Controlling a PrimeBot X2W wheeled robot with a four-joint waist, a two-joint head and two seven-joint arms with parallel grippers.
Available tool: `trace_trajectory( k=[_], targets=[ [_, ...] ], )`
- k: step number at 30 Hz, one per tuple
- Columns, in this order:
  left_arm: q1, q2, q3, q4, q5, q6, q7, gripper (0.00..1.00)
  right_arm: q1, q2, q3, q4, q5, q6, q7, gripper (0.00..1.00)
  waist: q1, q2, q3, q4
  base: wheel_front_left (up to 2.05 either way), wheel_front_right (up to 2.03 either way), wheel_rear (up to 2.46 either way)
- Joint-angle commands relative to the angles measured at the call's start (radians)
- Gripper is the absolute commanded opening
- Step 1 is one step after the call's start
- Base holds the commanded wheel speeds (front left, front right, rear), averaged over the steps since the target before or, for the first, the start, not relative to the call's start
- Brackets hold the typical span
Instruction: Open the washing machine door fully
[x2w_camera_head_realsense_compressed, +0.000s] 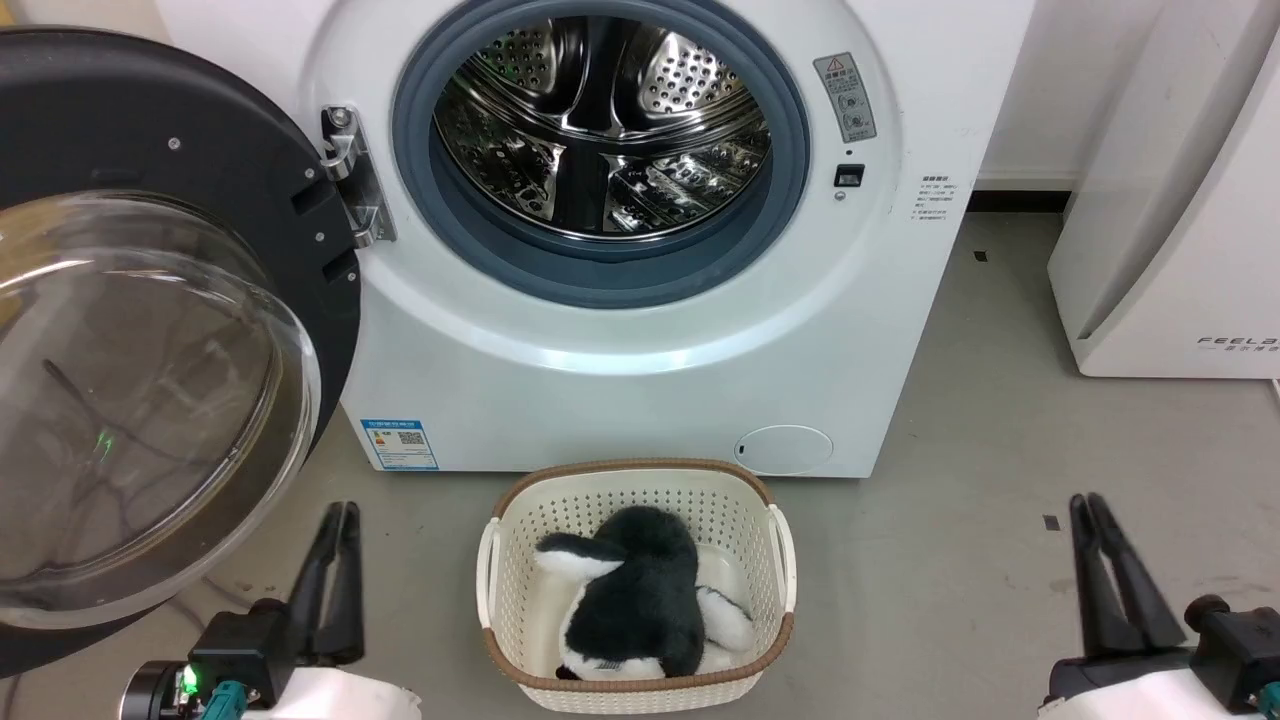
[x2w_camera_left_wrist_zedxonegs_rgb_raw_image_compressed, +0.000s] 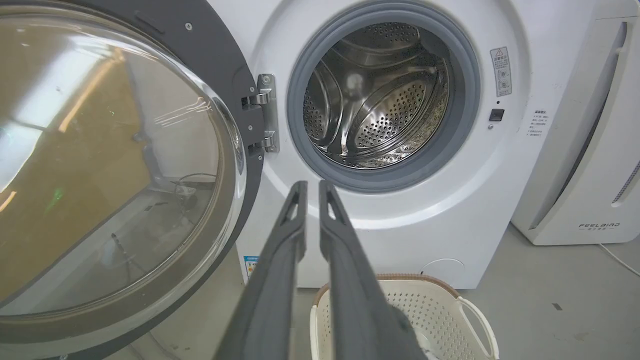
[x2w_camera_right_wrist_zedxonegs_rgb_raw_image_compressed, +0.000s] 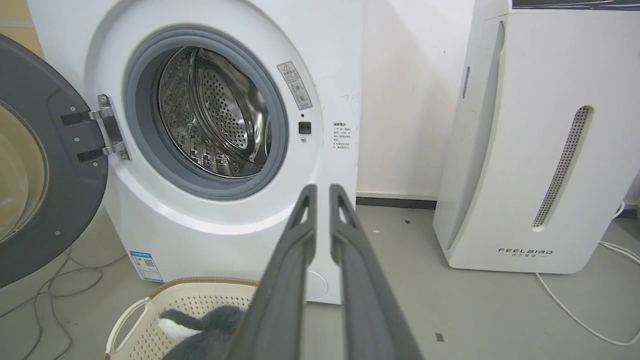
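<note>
Hanging nearly closed and empty, left gripper (x2w_camera_head_realsense_compressed: 335, 520) and right gripper (x2w_camera_head_realsense_compressed: 1090, 515) should stay clear below the wide-swung washing machine door (x2w_camera_head_realsense_compressed: 150, 330).

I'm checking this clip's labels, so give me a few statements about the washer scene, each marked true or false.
1. The washing machine door is swung wide open on its left-side hinge. True.
2. The drum holds a pile of laundry. False: the steel drum looks empty.
3. A black-and-white plush toy lies in the basket on the floor before the washing machine. True.
4. The left gripper is clamped on the door's rim. False: it hangs free below the door, jaws nearly together, touching nothing.
5. The right gripper holds the basket handle. False: it is off to the basket's right, over bare floor, holding nothing.
</note>
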Motion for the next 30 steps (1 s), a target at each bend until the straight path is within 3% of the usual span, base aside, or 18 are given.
trace_trajectory(
  k=[1,30],
  targets=[
    [0.0,0.0,-0.001,-0.001,0.001,0.001,0.003,0.0,-0.001,0.0,0.001,0.0,-0.001,0.0,0.003,0.0,0.0,0.0,0.0,0.0,0.0,0.0,0.0],
    [-0.004,0.0,-0.019,-0.024,0.013,0.019,0.061,0.0,-0.012,0.001,0.024,-0.009,-0.015,0.002,0.06,0.0,0.0,0.0,0.0,-0.003,0.0,0.0,0.0]
  ],
)
